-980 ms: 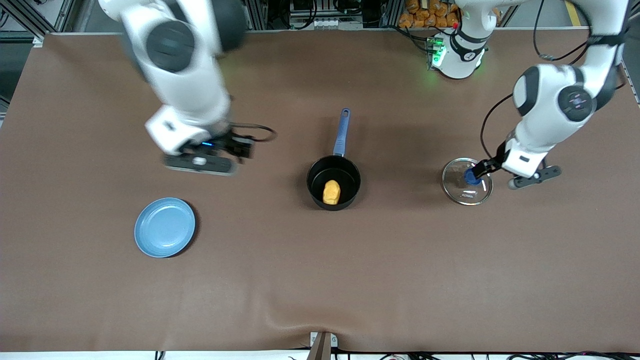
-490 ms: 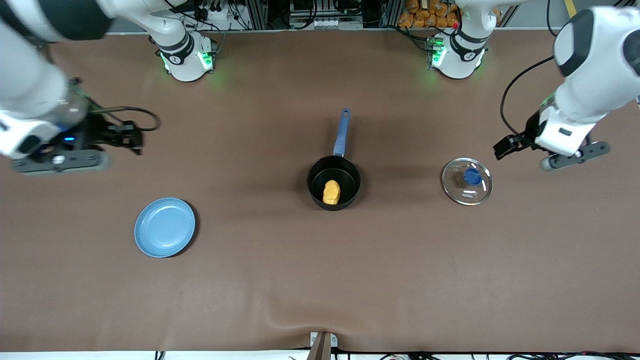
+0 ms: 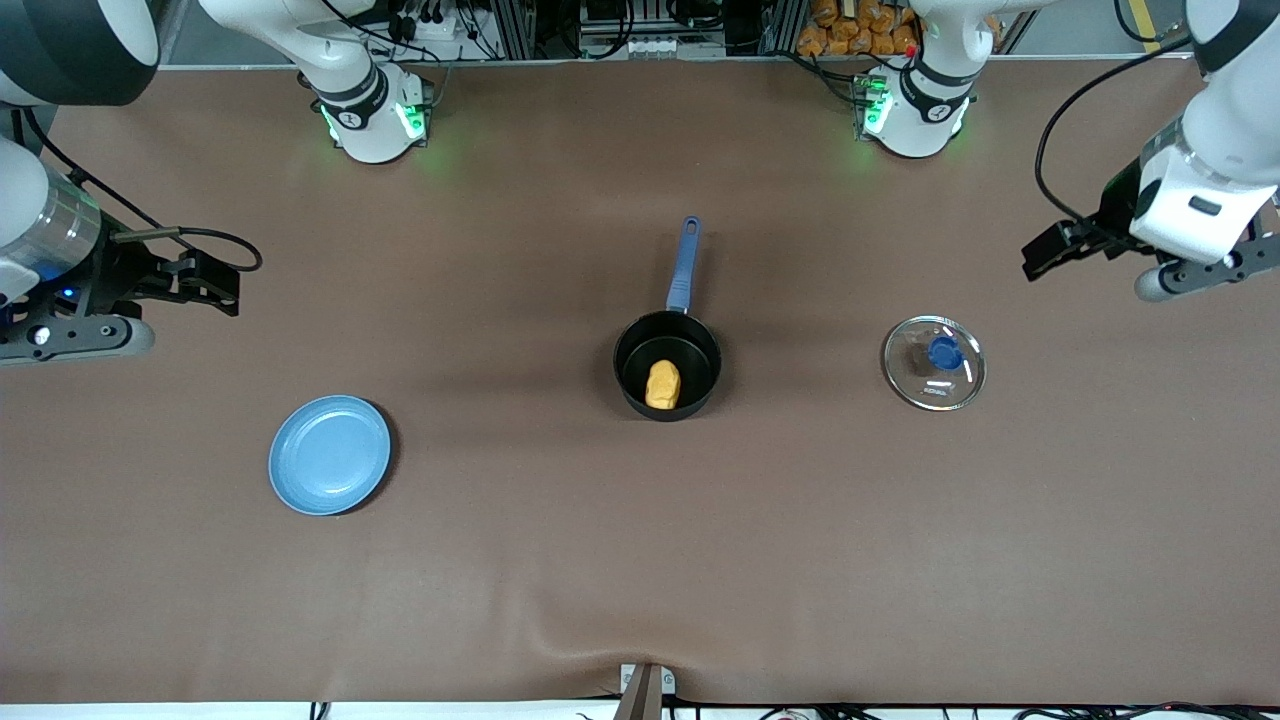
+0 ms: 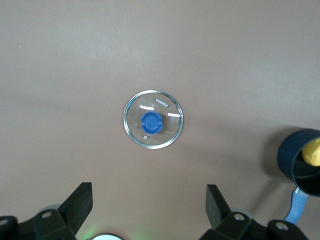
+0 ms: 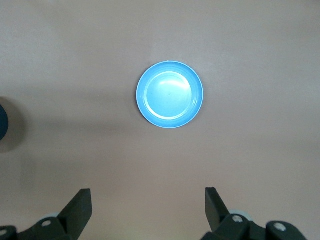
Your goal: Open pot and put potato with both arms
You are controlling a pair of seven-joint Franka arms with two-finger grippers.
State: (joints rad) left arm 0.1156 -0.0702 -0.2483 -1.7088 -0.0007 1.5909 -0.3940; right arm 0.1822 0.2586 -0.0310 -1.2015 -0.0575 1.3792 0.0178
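Observation:
The black pot stands uncovered in the middle of the table, its blue handle pointing toward the robots' bases. The yellow-orange potato lies inside it. The glass lid with its blue knob lies flat on the table toward the left arm's end. My left gripper is open and empty, raised over the table near that end; its wrist view shows the lid, the pot and the potato below the open gripper. My right gripper is open and empty, raised over the right arm's end.
A light-blue plate lies empty toward the right arm's end, nearer the front camera than the pot; it also shows in the right wrist view beyond the open gripper. The brown cloth has a ridge at its front edge.
My left gripper has let go of the lid's knob and pulled up and away toward its end. My right arm has swung away from the middle to its own end.

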